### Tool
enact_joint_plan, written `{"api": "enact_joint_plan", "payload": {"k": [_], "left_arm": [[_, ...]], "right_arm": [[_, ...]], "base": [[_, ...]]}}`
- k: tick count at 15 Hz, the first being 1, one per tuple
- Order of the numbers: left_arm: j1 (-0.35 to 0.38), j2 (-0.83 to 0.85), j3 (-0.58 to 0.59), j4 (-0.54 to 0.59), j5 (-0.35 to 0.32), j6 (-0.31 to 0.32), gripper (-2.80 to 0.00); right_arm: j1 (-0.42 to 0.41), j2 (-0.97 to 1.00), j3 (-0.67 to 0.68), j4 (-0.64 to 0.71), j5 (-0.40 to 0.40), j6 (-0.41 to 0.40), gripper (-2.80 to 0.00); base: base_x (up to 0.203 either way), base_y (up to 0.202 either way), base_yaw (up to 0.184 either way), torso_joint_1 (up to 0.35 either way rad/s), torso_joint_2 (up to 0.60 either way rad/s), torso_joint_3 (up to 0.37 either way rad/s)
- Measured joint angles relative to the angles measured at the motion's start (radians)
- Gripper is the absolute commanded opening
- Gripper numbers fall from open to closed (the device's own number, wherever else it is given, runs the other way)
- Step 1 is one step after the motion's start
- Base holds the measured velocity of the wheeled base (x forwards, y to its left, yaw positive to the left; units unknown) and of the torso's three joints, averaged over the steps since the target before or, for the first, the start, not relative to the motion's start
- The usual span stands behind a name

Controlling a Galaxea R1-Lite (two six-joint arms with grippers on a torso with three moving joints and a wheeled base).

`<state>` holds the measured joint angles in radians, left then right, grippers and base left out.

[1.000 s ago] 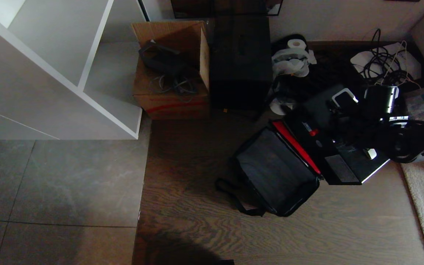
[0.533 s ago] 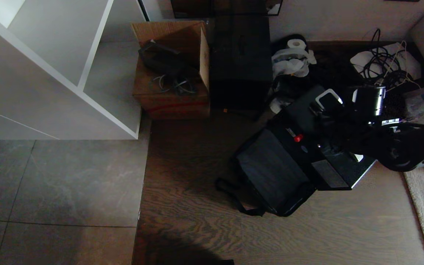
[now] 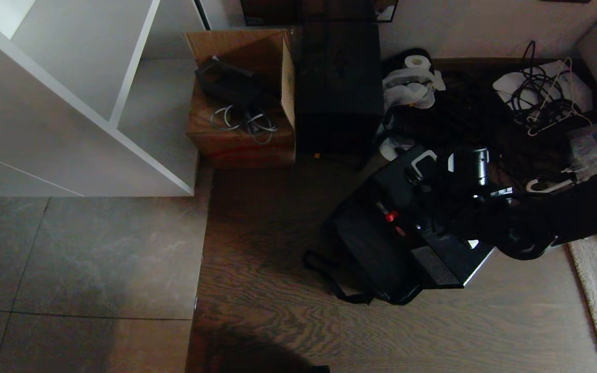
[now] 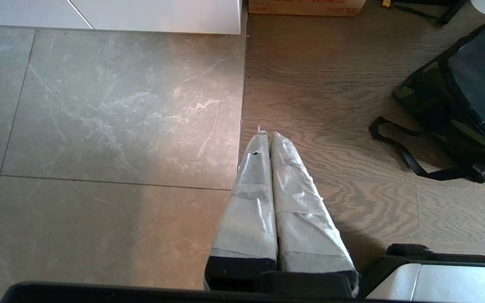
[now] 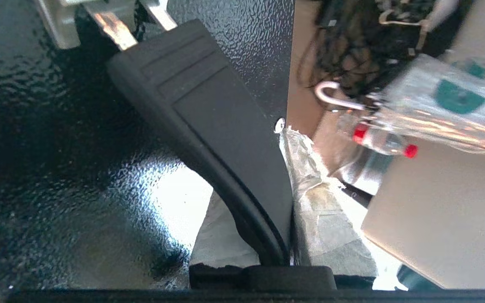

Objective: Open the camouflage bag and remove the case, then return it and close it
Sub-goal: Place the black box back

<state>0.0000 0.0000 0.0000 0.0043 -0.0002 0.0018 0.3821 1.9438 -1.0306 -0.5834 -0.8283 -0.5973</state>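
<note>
Pretty cluttered corner here: one open cardboard box [image 3: 241,103] with a dark gadget and cables in it sits against the wall next to one plain black box [image 3: 339,88], then some white paper rolls [image 3: 412,83], a tangle of black cables [image 3: 542,98] and a pale rug [image 3: 596,290] at the right edge, with a white shelf unit [image 3: 70,93] on the left. The camouflage bag [image 3: 376,259] lies open on the wood floor [image 3: 278,321], one strap looped out toward the front. The single black case [image 3: 433,233] hangs tilted right over the bag's open top, covering most of the right half of it. The right hand [image 5: 286,198] reaches in from the right with its arm stretched low, taped fingers [image 5: 318,210] pinched tight on the case's handle [image 5: 209,126]. The left hand [image 4: 267,139] is parked over the wood floor [image 4: 99,126], fingers pressed together, holding nothing
</note>
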Motion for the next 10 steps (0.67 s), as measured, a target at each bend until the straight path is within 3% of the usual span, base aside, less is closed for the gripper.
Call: {"api": "enact_joint_plan", "payload": {"k": [10], "left_arm": [[0.0,0.0,0.0,0.0,0.0,0.0,-2.8]], "right_arm": [[0.027,0.088,-0.038,0.003,-0.002,0.032,-2.8]], "base": [[0.0,0.0,0.0,0.0,0.0,0.0]]}}
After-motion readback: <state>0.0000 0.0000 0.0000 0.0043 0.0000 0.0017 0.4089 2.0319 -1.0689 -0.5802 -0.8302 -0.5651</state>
